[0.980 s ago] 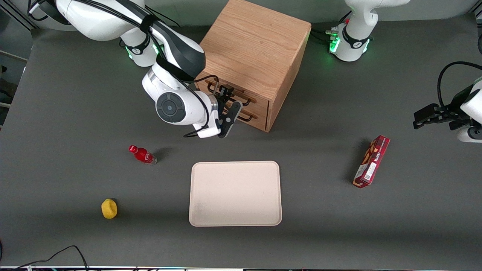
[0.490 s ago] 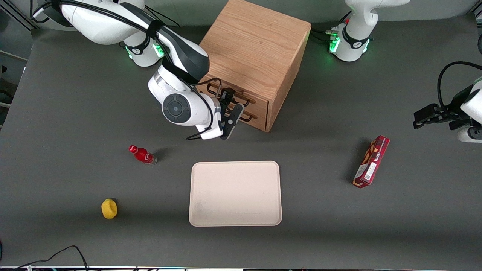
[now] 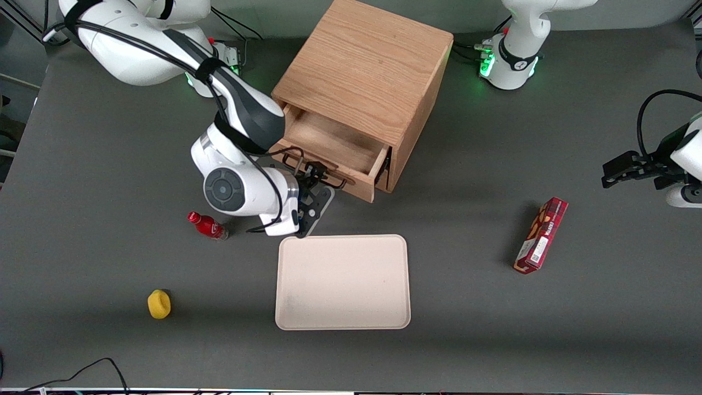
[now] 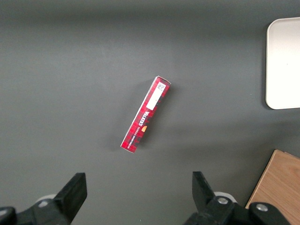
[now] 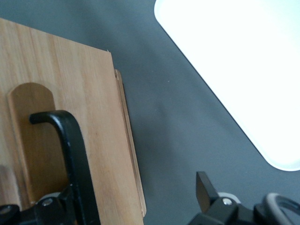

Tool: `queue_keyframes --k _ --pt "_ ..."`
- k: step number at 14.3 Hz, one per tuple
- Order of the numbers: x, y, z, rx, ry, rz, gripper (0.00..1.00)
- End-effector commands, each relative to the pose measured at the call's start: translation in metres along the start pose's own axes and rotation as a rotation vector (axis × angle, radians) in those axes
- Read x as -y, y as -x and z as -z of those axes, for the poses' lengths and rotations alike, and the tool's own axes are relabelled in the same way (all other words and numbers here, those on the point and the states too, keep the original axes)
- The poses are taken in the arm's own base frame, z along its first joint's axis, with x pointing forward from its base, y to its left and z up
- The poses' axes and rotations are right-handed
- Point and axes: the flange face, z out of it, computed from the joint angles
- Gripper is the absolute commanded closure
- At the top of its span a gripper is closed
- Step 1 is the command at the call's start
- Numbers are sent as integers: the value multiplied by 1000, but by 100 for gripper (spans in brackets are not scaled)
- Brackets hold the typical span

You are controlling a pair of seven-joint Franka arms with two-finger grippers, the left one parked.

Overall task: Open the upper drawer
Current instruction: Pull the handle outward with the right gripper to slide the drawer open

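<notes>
The oak cabinet (image 3: 364, 66) stands at the table's back. Its upper drawer (image 3: 355, 186) is pulled out toward the front camera, and its bare wooden inside (image 3: 329, 141) shows. The thin black wire handle (image 3: 333, 179) is on the drawer's front. My right gripper (image 3: 316, 189) is open, right at the drawer front. One finger sits against the handle (image 5: 70, 150); the other finger (image 5: 205, 185) is out over the grey table. The gripper (image 5: 126, 197) straddles the edge of the drawer front (image 5: 61, 93). The lower drawer is hidden under the upper one.
A cream tray (image 3: 343, 282) lies just nearer the front camera than the gripper; it also shows in the right wrist view (image 5: 234, 61). A red bottle (image 3: 207, 225) lies beside the wrist. A yellow object (image 3: 159, 304) is nearer the camera. A red box (image 3: 541, 235) lies toward the parked arm's end.
The upper drawer was shut and has slid out toward the front camera. My gripper has moved with its handle toward the tray. Nothing else has moved.
</notes>
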Motion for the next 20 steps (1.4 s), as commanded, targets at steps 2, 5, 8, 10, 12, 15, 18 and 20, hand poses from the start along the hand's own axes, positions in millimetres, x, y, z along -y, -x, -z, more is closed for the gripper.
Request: queue_keyframes --k 2,5,8,10,12,15,18,20 --pt "-22 -8 9 27 4 6 0" --pt "-48 -1 23 30 17 39 0" --pt "-63 2 37 15 31 48 0" --pt "-76 2 41 6 34 33 0" --pt "-82 1 46 -9 41 27 0" --pt "-97 -5 48 -30 55 30 0" --pt "-109 -5 57 -51 77 17 0" --pt "-120 -1 66 -60 102 62 0"
